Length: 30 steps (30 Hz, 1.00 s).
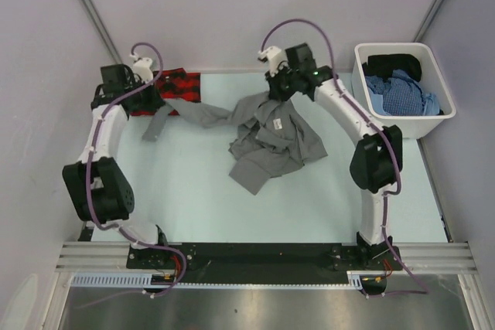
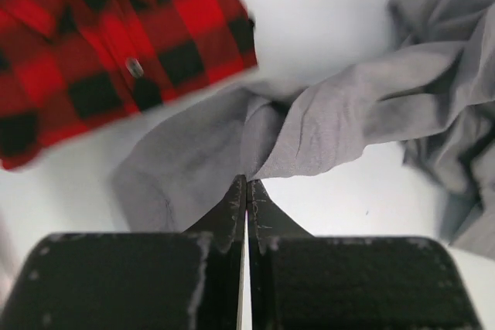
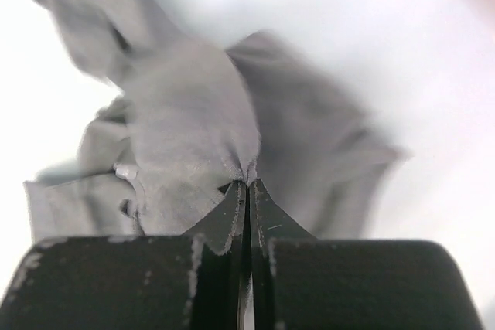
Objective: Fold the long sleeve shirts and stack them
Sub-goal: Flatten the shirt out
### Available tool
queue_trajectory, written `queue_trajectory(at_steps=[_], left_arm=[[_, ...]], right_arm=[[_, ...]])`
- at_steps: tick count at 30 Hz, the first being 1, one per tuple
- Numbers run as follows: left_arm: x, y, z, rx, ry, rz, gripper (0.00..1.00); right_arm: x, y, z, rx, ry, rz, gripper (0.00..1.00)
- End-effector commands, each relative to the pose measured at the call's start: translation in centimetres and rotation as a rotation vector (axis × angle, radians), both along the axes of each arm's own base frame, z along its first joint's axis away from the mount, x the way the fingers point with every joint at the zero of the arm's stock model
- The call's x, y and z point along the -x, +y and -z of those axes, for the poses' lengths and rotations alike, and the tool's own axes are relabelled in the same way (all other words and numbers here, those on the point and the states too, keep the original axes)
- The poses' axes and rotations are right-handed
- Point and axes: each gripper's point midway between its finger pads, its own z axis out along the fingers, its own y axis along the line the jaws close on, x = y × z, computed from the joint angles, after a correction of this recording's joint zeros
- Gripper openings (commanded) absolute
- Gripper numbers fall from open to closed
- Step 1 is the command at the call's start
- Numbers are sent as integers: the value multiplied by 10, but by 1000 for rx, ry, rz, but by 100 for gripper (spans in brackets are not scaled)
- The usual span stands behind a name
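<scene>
Though blurred, end effectors (image 2: 246,185) (image 3: 247,185) pinch shirt (image 1: 272,135).

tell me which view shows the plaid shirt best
Left wrist: the plaid shirt fills its upper left, checks and buttons sharp, though cropped. Top external shows only a small patch partly behind the left arm. Right wrist shows none of it.

One shirt (image 1: 176,83) lies left of the other shirt (image 1: 274,137), bin (image 1: 410,124) right.

1 overhead, 2 close wrist views, all on grey shirt (image 1: 271,133)
</scene>
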Motion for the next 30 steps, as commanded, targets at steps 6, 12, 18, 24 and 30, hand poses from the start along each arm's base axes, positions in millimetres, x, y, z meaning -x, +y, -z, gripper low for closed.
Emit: queue_trajectory(at_steps=[6,12,18,24,30], left_arm=[[30,-20,-156,32,-355,24,0],[83,-38,-227,17,-633,95,0],[83,-128,-242,47,-689,353,0],[-24,-204,-232,224,-586,358,0],[-146,-264,-187,306,-477,291,53]], right_arm=[[12,-58,-74,-121,-31,-105,0],[78,-91,-62,-93,-34,-193,0],[152,-95,-20,-130,48,-216,0],[165,-131,-4,-103,36,-137,0],[157,-163,10,-69,92,-51,0]])
